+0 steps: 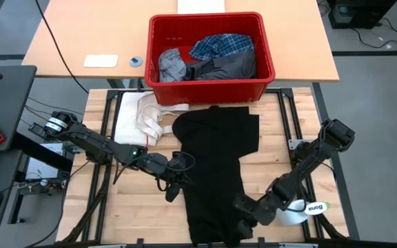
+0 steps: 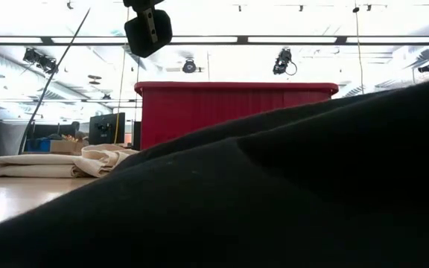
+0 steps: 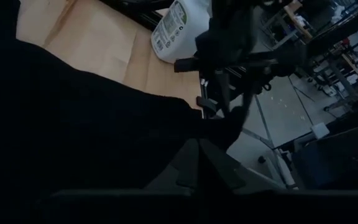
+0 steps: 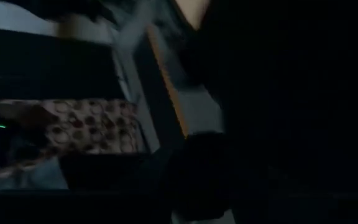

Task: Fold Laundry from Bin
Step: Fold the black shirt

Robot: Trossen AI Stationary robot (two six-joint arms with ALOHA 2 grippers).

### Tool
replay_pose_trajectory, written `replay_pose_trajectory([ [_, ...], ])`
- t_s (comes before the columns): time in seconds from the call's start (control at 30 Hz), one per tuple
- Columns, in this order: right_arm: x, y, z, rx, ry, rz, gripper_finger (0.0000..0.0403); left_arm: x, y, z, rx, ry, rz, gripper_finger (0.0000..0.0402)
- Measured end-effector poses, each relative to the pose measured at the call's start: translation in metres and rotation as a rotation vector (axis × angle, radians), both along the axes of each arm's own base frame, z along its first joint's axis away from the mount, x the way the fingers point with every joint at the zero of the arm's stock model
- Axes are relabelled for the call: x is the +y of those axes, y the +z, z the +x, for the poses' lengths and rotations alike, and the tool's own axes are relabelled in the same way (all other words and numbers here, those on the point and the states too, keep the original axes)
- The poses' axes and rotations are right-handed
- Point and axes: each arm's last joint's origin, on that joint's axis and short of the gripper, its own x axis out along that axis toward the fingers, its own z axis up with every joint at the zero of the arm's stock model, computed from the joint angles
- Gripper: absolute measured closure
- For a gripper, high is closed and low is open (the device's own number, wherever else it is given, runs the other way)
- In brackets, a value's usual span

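While the black garment (image 1: pixel 219 172) lies spread down the middle of the bench, the left gripper (image 1: pixel 173 187), fingers shut at its left edge (whether on cloth I cannot tell), should lift the edge cleanly. The right gripper (image 1: pixel 248 210), at the lower right hem, has its fingers part open. Plaid shirt (image 1: pixel 220 45) and grey pieces wait in the red bin (image 1: pixel 154 48) at the far edge. Bench: pale wood slats, a cream cloth (image 1: pixel 147 117) at left; ceiling strip lights beyond.
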Motion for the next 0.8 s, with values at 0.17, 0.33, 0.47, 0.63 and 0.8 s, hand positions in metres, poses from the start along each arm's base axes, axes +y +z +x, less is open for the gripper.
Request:
replay_pose_trajectory([
  [0.17, 0.011, -0.001, -0.014, 0.007, -0.034, -0.02, 0.0274, -0.001, 0.0, 0.0, 0.002, -0.002, -0.003, 0.0384],
  [0.33, 0.012, 0.004, -0.01, -0.06, -0.048, 0.002, 0.0274, 0.0, 0.0, 0.0, 0.001, 0.009, 0.001, 0.0384],
  [0.47, -0.013, 0.004, 0.013, -0.115, -0.152, -0.079, 0.0271, 0.002, 0.0, 0.001, -0.018, 0.061, 0.053, 0.0384],
  [0.63, -0.033, 0.011, 0.034, -0.227, -0.184, -0.128, 0.0252, 0.003, 0.0, 0.001, -0.023, 0.072, 0.068, 0.0384],
  [0.8, -0.04, 0.011, 0.039, -0.218, -0.085, -0.107, 0.021, 0.002, 0.0, 0.001, -0.02, 0.062, 0.059, 0.0384],
])
